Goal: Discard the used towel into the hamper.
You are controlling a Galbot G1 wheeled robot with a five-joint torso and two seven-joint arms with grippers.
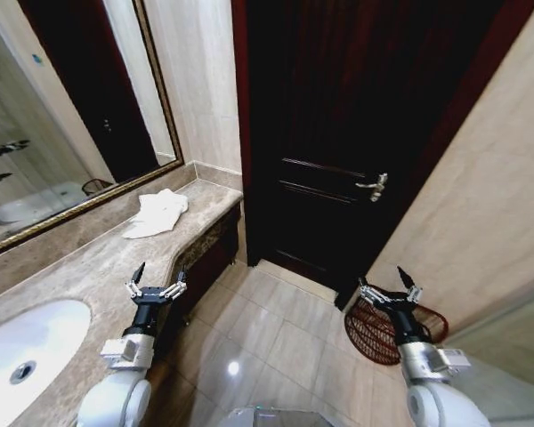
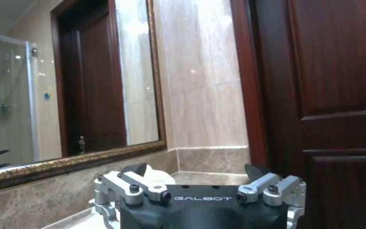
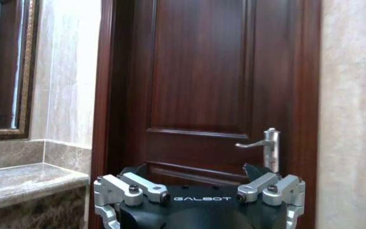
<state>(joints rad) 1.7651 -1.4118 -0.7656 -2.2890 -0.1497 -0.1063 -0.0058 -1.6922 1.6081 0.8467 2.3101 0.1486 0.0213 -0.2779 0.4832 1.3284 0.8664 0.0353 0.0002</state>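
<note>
Towel [image 1: 157, 213] lay crumpled on the desk [image 1: 80, 267]; I held left gripper [image 1: 157, 283] and right gripper [image 1: 390, 286] spread, unladen, hamper [image 1: 374, 331] floor-side for reach.

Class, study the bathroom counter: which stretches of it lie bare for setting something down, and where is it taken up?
Bare marble counter runs between the white oval sink and the crumpled white towel; the open left gripper hangs over its front edge. The far corner by the gold-framed mirror is taken by the towel.
</note>
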